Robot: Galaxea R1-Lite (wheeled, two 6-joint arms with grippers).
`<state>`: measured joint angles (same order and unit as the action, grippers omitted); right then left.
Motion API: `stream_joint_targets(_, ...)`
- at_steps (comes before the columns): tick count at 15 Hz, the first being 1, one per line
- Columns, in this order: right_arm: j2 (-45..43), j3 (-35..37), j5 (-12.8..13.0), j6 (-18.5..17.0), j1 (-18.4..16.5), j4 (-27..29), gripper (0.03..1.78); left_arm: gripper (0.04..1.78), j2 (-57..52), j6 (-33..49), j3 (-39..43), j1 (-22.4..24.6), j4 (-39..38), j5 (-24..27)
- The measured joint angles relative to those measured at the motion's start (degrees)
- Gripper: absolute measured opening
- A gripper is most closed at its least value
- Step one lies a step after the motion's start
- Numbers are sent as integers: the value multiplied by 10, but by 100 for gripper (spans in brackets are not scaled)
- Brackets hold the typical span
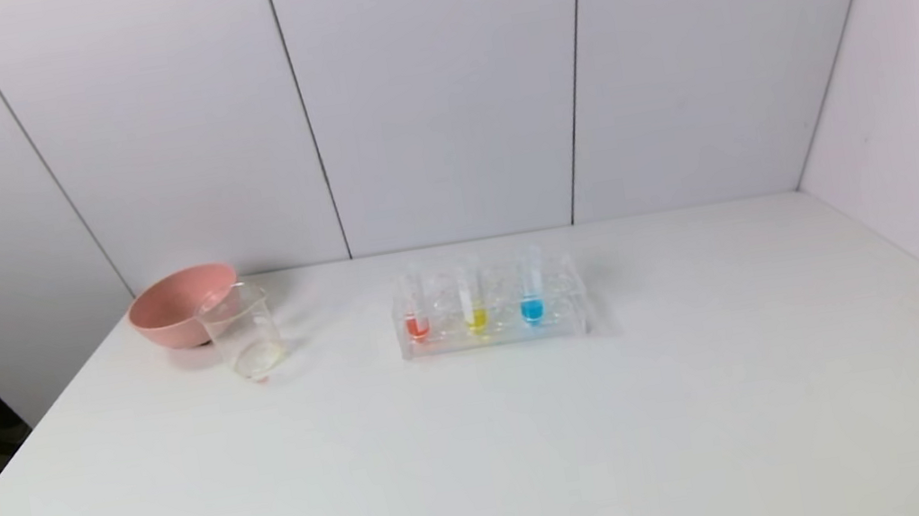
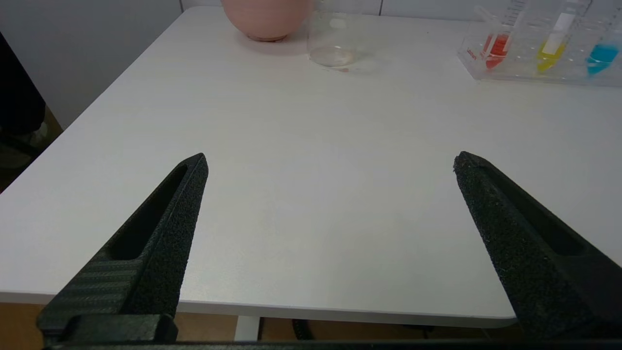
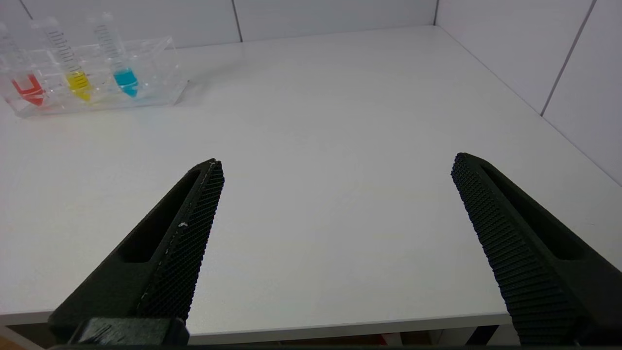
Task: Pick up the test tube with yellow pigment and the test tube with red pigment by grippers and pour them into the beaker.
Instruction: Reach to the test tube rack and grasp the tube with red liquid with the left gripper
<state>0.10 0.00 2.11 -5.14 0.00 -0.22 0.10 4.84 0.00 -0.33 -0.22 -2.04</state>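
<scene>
The red test tube (image 1: 415,315) and the yellow test tube (image 1: 474,308) stand upright in a clear rack (image 1: 578,318) at the table's middle back. They also show in the left wrist view (image 2: 495,44) (image 2: 551,51) and the right wrist view (image 3: 29,90) (image 3: 77,82). The clear beaker (image 1: 243,334) (image 2: 335,41) stands left of the rack and looks nearly empty. My left gripper (image 2: 330,163) and right gripper (image 3: 337,165) are both open and empty, held back over the table's near edge. Neither shows in the head view.
A blue-tipped tube (image 1: 531,297) stands in the rack to the right of the yellow one. A pink bowl (image 1: 175,308) sits just behind the beaker at the back left. White wall panels close the back and right sides.
</scene>
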Motion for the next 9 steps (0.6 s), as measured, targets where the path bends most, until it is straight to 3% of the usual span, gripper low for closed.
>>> stream_joint_targets(4, 0, 0, 0, 0, 0, 0, 171, 176, 1, -3, -9, 0, 4, 0)
stream_joint_targets(9, 0, 0, 0, 0, 0, 0, 171, 176, 101, 1, -143, -8, 5, 27)
